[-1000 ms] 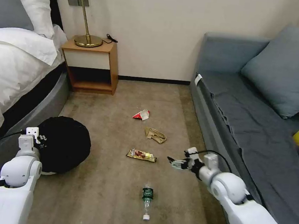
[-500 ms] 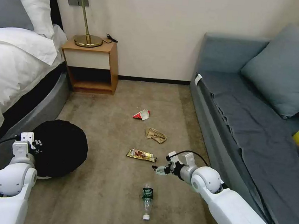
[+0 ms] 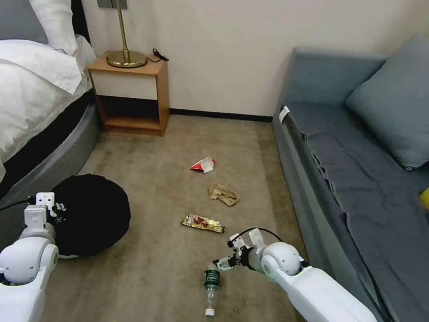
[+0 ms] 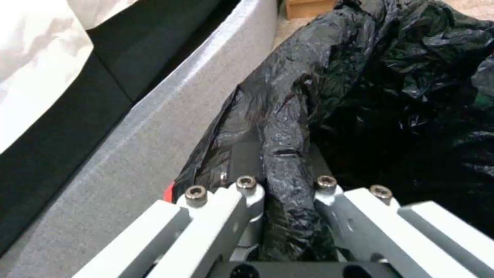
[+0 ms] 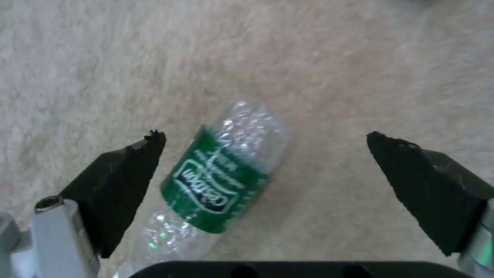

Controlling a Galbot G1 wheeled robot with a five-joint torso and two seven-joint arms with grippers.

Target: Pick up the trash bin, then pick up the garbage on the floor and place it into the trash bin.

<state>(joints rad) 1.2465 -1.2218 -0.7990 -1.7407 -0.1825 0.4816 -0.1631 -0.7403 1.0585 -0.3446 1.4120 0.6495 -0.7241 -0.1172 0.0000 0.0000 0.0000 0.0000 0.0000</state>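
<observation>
1. Bottle (image 3: 211, 284) lies flat on the carpet (image 3: 172, 177), its white cap toward me.
2. My right gripper (image 3: 221, 264) hangs just above the bottle's far end. Its jaws are spread wide and hold nothing. In my right wrist view the bottle (image 5: 221, 173) sits between my two black fingertips (image 5: 131, 175).
3. My left gripper (image 4: 280, 170) is squeezed on the rim of the trash bin (image 3: 90, 215), pinching a fold of its black bag (image 4: 288, 127).
4. My trash bin is beside the bed (image 3: 22, 107), on my left.
5. More garbage lies farther out on the carpet: a gold snack wrapper (image 3: 203, 223), a crumpled tan paper (image 3: 224, 194), and a red-and-white wrapper (image 3: 203, 165).
</observation>
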